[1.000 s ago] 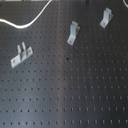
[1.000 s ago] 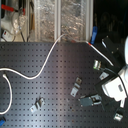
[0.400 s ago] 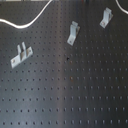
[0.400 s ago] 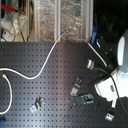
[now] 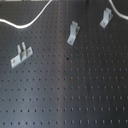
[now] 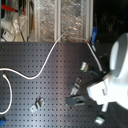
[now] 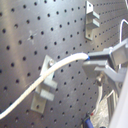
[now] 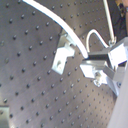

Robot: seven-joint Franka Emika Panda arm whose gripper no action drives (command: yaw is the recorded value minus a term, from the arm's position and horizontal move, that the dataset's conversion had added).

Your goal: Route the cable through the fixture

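The white cable (image 7: 47,75) runs across the black pegboard and ends between my fingertips in both wrist views, where my gripper (image 7: 90,59) is shut on it. It passes over a light-grey clip, the fixture (image 7: 44,88), also seen beside the cable (image 8: 60,22) as the fixture (image 8: 59,53) close to my gripper (image 8: 86,57). In the second exterior view the gripper (image 6: 79,100) hangs just to the right of the fixture (image 6: 76,88), and the cable (image 6: 42,67) comes down to it from the board's far edge. The first exterior view shows the cable (image 5: 30,22) and the fixture (image 5: 73,33), but not the gripper.
A wider two-pronged bracket (image 5: 20,55) stands at the first exterior view's left and another slanted clip (image 5: 105,17) at its upper right. A further clip (image 7: 92,20) lies beyond the fixture. Clutter and boxes (image 6: 60,17) line the board's far edge in the second exterior view.
In the second exterior view the arm and gripper have moved left, toward the clips in the middle of the board. The first exterior view looks unchanged, except that the white cable reaches further in at the upper right corner.
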